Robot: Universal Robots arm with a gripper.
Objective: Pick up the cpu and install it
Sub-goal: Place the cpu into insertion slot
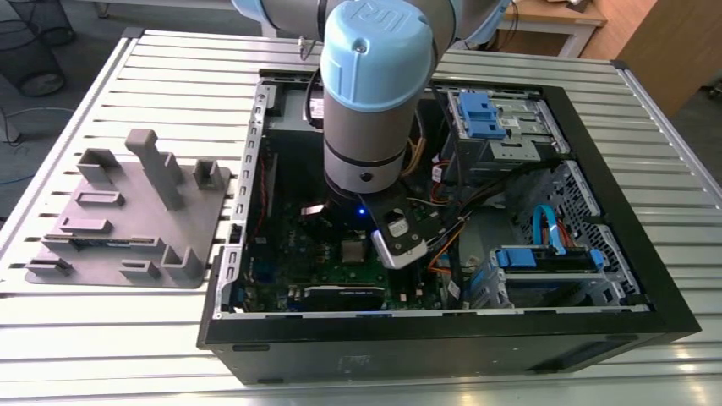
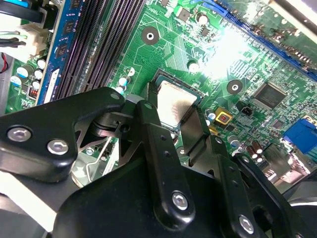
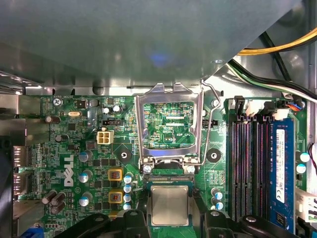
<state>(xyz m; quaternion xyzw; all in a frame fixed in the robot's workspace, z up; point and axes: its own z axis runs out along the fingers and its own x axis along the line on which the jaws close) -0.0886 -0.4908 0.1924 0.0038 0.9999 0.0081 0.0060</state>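
cpu point(image 3: 170, 206): sitting right at the socket on the green board, shiny square top facing up. It looks level, though I can't really tell if it's fully dropped in.
gripper point(image 2: 174, 111): down inside the case, straddling the cpu.
fingers point(image 2: 151, 129): two black ones, closed in on opposite edges of the cpu, pinching it as far as I can see in the second wrist view.
socket frame point(image 3: 171, 124): the hollow metal frame is flipped open, hinged right beside the cpu, and you can see the board through its middle.
board point(image 3: 89, 148): green, with little blue-topped capacitors and a couple of yellow squares near the socket.
memory slots point(image 3: 247, 163): long black slots running alongside the socket, with a blue stick point(image 3: 281, 168) in the one farthest from it.
arm point(image 1: 367, 93): big light blue and grey joint reaching straight down into the open case.
case point(image 1: 451, 347): black tower lying on its side, open on top, with blue drive brackets point(image 1: 479, 114) on the far side and toward the exterior view's right.
tray point(image 1: 124, 220): matte grey plastic with upright blocks, on the exterior view's left of the case, well apart from the gripper.
table point(image 1: 113, 338): slatted metal, with the case and the tray both resting on it.
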